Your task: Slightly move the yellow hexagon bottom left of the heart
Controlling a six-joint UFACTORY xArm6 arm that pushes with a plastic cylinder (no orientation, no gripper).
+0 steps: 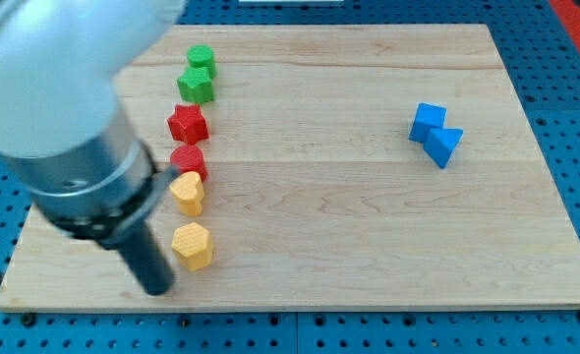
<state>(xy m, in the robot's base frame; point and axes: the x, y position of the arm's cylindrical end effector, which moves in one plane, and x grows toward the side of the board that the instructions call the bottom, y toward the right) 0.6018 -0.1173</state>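
The yellow hexagon (pixel 193 246) lies near the board's bottom left, just below the yellow heart (pixel 188 193). My tip (pixel 159 290) is at the end of the dark rod, just left of and slightly below the yellow hexagon, close to it; I cannot tell whether they touch. The arm's large grey body covers the view's upper left.
Above the heart stand a red cylinder (pixel 188 160), a red star (pixel 188 124), a green star (pixel 197 85) and a green block (pixel 202 58) in a column. Two blue blocks (pixel 435 133) sit at the right. The wooden board (pixel 369 246) ends just below my tip.
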